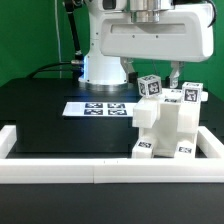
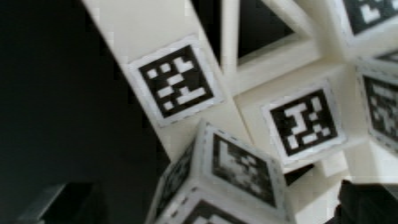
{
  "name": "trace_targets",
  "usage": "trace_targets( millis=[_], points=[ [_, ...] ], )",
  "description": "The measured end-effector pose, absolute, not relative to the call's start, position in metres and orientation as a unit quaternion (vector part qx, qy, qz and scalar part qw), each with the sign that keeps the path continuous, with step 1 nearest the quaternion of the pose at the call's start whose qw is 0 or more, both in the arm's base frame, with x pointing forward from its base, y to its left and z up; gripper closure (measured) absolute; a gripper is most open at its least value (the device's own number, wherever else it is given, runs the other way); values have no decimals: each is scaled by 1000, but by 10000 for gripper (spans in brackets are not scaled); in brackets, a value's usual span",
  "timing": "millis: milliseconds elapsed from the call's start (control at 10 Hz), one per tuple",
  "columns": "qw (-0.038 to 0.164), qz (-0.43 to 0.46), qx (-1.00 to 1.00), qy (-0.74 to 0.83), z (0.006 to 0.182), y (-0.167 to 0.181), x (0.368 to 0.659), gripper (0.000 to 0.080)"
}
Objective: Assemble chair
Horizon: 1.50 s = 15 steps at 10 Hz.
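The partly built white chair (image 1: 165, 125) stood at the lower right of the exterior frame on the black counter (image 1: 40, 115), just inside the white border rail (image 1: 60, 167). Above it the arm's fingers (image 1: 177, 72) hung spread wide, gripping nothing. The marker board (image 1: 100, 108) lay mid-frame behind.

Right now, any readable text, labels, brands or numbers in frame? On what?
No words, brands or numbers readable.
Chair: black-and-white square tags, patterns only, no characters.
Marker board: same kind of square markers, no text.
Wrist view: tags up close, still only patterns.
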<state>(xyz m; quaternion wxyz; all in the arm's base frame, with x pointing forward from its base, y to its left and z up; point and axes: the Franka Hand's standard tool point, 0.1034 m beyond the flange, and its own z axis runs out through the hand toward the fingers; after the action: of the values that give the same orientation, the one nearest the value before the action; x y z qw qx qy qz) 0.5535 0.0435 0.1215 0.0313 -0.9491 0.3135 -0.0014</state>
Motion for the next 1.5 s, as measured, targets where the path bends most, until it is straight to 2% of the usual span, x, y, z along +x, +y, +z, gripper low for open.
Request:
trace_targets(
  millis=[1100, 1300, 1400, 1500],
  points=[
    [28, -11, -1000, -6, 122, 40, 554, 151],
    [28, -11, -1000, -4, 122, 40, 554, 423],
    [28, -12, -1000, -4, 122, 40, 554, 514],
    [28, -12, -1000, -4, 122, 40, 554, 514]
  ],
)
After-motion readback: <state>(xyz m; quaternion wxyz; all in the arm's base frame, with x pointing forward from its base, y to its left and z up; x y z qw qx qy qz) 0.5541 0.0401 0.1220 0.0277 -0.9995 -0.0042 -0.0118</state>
